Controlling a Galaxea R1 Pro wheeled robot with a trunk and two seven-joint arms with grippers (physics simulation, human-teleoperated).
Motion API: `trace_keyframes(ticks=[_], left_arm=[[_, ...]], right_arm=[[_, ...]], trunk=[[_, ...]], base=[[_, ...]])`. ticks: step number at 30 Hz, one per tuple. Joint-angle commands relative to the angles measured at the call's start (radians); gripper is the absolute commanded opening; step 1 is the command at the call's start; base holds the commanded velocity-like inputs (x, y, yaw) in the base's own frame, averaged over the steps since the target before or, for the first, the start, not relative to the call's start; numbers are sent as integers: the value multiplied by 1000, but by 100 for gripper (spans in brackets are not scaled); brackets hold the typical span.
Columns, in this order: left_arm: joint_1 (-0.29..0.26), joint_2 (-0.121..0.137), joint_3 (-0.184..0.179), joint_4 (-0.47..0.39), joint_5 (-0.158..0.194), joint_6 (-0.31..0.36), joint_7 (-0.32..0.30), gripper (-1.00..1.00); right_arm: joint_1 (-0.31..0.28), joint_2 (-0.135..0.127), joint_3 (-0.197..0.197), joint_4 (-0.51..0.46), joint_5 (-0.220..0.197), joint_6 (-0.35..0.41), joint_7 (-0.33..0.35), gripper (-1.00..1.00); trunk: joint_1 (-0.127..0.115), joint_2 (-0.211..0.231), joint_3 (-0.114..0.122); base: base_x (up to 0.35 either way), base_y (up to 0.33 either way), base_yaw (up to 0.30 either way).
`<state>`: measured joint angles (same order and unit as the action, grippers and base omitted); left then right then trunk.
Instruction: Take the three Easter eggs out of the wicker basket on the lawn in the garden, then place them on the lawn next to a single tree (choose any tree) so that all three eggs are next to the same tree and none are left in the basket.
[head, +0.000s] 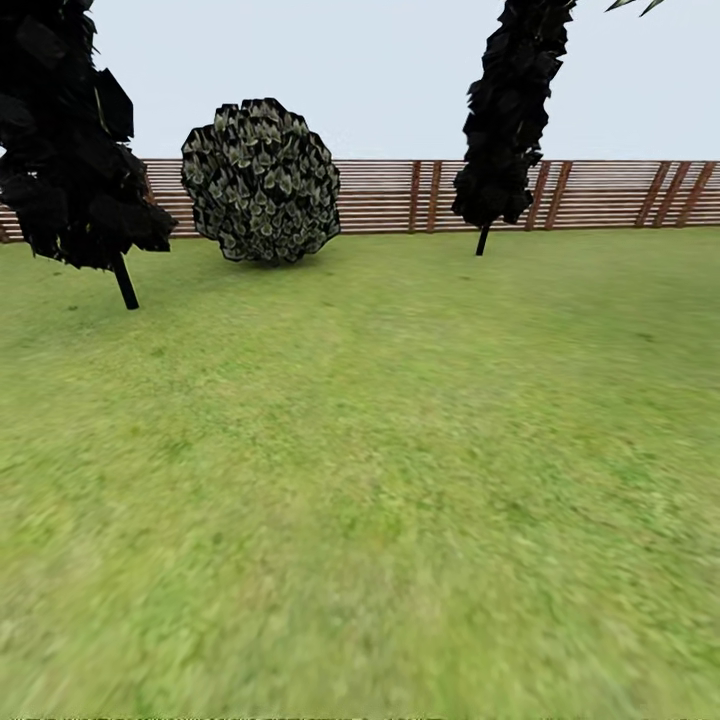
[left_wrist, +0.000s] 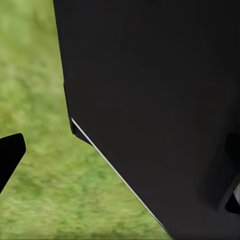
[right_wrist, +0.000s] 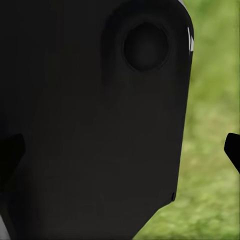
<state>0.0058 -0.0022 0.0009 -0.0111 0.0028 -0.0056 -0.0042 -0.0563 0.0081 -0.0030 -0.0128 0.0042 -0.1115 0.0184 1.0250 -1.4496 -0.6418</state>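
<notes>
Head view, left to right: dark conifer (head: 70, 140) on a thin leaning stem, round bush (head: 261, 181) against the slatted fence (head: 600, 195), a second dark conifer (head: 508, 110) further right. Lawn (head: 380, 450) runs broad and mottled green from the foreground to the fence.

Left wrist view: black robot body (left_wrist: 160, 110) close up, a dark fingertip (left_wrist: 10, 157) at the edge over grass; cannot tell its grip state. Right wrist view: black housing (right_wrist: 95, 120) with a round recess, a fingertip (right_wrist: 233, 150) over grass; grip likewise unreadable.
</notes>
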Motion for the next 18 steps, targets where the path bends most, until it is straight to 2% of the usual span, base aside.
trace_keyframes(ticks=[1, 18], left_arm=[[0, 0, 0, -1, 0, -1, 0, 100], [0, 0, 0, -1, 0, -1, 0, 100]], right_arm=[[0, 0, 0, 1, 0, -3, 2, 100], [0, 0, 0, 4, 2, -25, -2, 100]], trunk=[[0, 0, -2], [0, 0, -26]], base=[[0, 0, 84], [0, 0, 170]])
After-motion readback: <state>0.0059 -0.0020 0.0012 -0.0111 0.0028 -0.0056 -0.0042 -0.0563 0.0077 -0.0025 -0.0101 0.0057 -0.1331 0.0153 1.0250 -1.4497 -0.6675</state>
